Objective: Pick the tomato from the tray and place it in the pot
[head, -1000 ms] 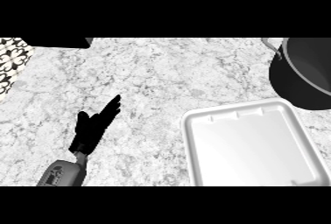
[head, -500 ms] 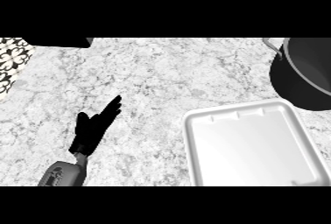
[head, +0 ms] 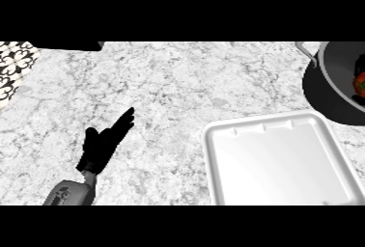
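While the speckled grey-and-white marble counter (head: 178, 87) fills most of the head view, a white rectangular tray (head: 278, 161) with rounded corners and a raised rim lies at the lower right, its smooth inside bare and its lower edge cut off. Above it, at the right edge, sits the dark round pot (head: 335, 82), only partly in view, with a pale handle at its upper left. Low on the left, the left hand (head: 103, 144) rests on the counter, black fingers straight and together, holding nothing, its grey forearm cut off below. Smallest is the tomato (head: 360, 83), a red sliver with a green top inside the pot at the frame's edge, well apart from that hand and mostly hidden. A black-and-white patterned surface shows at the upper left edge.
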`<action>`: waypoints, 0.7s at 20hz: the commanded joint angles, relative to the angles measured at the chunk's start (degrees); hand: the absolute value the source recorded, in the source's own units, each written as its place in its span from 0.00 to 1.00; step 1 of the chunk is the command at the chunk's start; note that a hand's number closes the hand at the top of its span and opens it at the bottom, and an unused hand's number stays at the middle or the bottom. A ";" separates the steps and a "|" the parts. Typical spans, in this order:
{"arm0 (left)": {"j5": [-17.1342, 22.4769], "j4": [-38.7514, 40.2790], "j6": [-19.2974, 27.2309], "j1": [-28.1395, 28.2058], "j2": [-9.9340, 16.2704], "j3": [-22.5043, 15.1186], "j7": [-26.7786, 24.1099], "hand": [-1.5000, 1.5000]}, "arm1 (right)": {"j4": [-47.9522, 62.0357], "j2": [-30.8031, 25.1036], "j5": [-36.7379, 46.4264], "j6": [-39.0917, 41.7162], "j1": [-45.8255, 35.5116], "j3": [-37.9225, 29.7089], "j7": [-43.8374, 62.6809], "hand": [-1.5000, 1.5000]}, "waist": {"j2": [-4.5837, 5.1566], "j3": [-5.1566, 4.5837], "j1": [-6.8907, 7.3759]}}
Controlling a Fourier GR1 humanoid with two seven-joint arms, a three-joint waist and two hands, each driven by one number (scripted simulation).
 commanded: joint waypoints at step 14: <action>-0.22 0.12 -0.44 0.94 0.89 1.69 -0.69 0.50 | 4.33 9.52 -14.32 5.96 -3.65 -16.03 -1.28 0.00 | -0.43 0.27 -2.04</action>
